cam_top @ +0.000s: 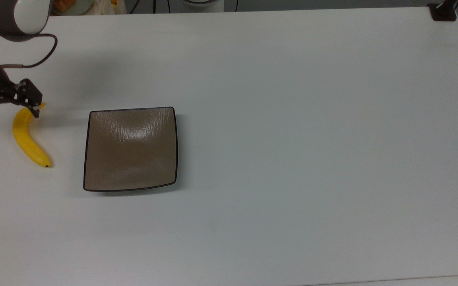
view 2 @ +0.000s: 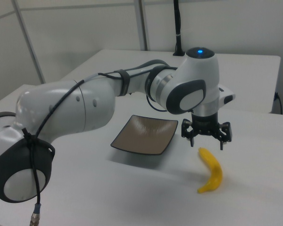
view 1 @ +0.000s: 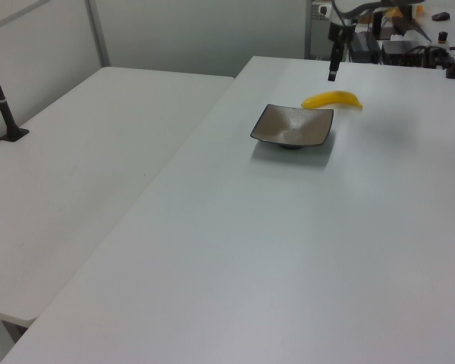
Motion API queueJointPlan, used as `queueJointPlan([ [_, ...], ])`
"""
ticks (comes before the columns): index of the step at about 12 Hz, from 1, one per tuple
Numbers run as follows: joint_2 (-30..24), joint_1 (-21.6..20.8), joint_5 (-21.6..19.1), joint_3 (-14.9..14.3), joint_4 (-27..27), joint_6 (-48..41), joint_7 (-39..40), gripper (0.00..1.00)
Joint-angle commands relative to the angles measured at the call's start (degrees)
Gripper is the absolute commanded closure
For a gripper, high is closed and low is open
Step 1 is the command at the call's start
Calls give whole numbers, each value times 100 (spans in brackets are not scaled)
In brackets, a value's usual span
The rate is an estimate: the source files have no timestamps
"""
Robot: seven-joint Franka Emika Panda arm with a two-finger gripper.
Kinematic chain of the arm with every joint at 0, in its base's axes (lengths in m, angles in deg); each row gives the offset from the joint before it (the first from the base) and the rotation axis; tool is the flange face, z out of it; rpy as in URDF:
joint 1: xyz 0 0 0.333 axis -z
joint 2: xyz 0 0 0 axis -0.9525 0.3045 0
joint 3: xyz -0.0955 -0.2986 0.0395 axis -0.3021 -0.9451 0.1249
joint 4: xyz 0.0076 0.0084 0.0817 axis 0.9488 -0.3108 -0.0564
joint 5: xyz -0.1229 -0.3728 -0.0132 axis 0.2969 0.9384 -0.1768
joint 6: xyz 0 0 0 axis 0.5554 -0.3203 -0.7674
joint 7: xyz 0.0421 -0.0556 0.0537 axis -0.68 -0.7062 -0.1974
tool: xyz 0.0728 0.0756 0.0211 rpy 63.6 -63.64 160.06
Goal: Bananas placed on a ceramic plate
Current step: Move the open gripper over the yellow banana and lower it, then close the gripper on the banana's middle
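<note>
Top view: a wide white surface spans the frame, with a strip of clutter along the upper edge and a dark clamp at the upper right corner. One yellow banana lies flat at the far left, just beside one square brown ceramic plate but not touching it; the centre, right and lower parts of the surface are bare. One gripper, fingers spread apart and holding nothing, sits at the left edge over the banana's upper end. Left view: the surface runs from the lower frame to the upper right, a second white table adjoining on the left and pale wall panels behind. The plate sits upper centre, the banana just behind it, and the arm's dark end hangs above the banana. Right view: the white arm curves across the frame; its gripper, open, hovers just above the far end of the banana, with the plate to the left.
</note>
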Motion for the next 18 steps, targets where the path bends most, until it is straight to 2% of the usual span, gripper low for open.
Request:
queueJointPlan([
  [1, 60, -4, 50, -7, -130, 509, 105, 0],
  [4, 95, -30, 85, -16, -481, 833, 96, 0],
  [9, 315, -39, 164, -25, -517, 958, 114, 0],
  [11, 385, -39, 339, -25, -543, 975, 131, 0],
  [13, 377, -48, 384, -25, -675, 1281, 123, 2],
  [18, 376, -56, 665, -42, -790, 1406, 158, 53],
])
